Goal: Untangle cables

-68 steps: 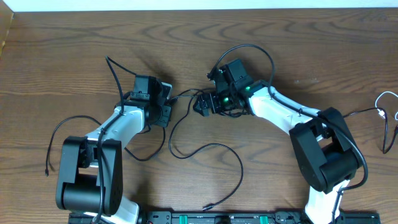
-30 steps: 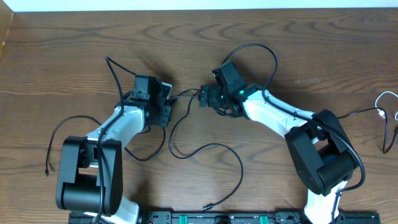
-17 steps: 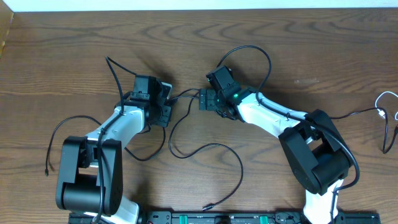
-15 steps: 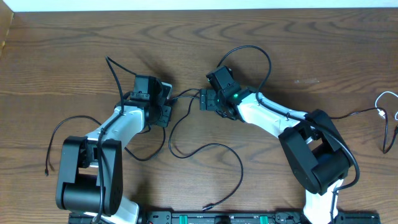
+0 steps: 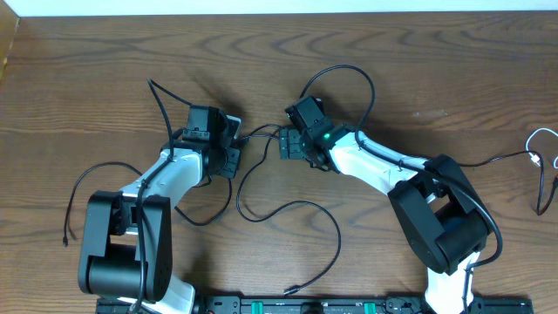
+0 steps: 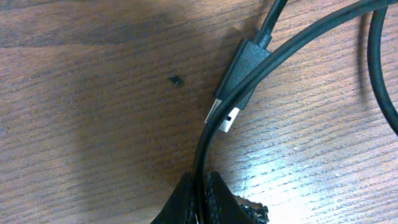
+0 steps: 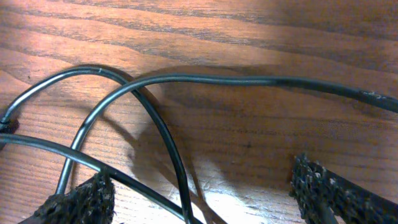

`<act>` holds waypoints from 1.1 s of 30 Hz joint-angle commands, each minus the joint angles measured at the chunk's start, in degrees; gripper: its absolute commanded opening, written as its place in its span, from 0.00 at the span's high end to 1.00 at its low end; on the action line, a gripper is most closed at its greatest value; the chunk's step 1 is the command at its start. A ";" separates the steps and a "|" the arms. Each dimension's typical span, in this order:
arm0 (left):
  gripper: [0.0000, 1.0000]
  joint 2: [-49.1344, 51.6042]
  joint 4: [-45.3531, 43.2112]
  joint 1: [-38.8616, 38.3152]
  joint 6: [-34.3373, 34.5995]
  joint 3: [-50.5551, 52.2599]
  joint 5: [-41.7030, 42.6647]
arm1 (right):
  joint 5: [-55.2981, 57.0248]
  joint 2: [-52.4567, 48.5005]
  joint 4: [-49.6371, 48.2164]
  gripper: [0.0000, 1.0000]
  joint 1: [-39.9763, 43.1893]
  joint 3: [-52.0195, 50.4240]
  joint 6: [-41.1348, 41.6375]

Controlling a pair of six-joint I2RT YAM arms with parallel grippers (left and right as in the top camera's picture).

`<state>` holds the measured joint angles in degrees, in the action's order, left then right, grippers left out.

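Where the two arms meet near the middle of the wooden surface point(image 5: 105, 70), the left gripper point(image 6: 200, 190) is clamped tight on a black cable point(image 6: 200, 155), which runs past a small metal-tipped plug point(image 6: 245, 65) lying against it. The right gripper point(image 7: 205, 199) stands wide, its fingers point(image 7: 78, 202) straddling crossed black strands point(image 7: 163, 134) on the wood. A long black loop point(image 5: 301, 203) trails toward the front edge, and a white cable point(image 5: 540, 135) lies well apart at the far right.
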<state>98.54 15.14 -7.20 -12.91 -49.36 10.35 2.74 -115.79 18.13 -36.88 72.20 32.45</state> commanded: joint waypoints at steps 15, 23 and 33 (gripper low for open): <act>0.92 0.59 0.00 0.00 -0.09 0.57 -0.33 | -7.52 -3.39 -0.63 0.07 -0.22 -0.74 -2.78; 0.92 0.59 -0.07 0.00 -0.11 0.57 -0.33 | -18.71 -2.99 -1.70 0.04 2.73 -0.68 -3.85; 0.92 0.59 -0.48 -0.02 -0.11 0.57 -0.33 | -26.23 -0.70 -3.91 0.01 8.76 -0.66 -1.18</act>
<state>98.54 14.92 -7.20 -12.91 -49.36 10.35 -21.96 -115.98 14.48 -29.23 72.47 29.23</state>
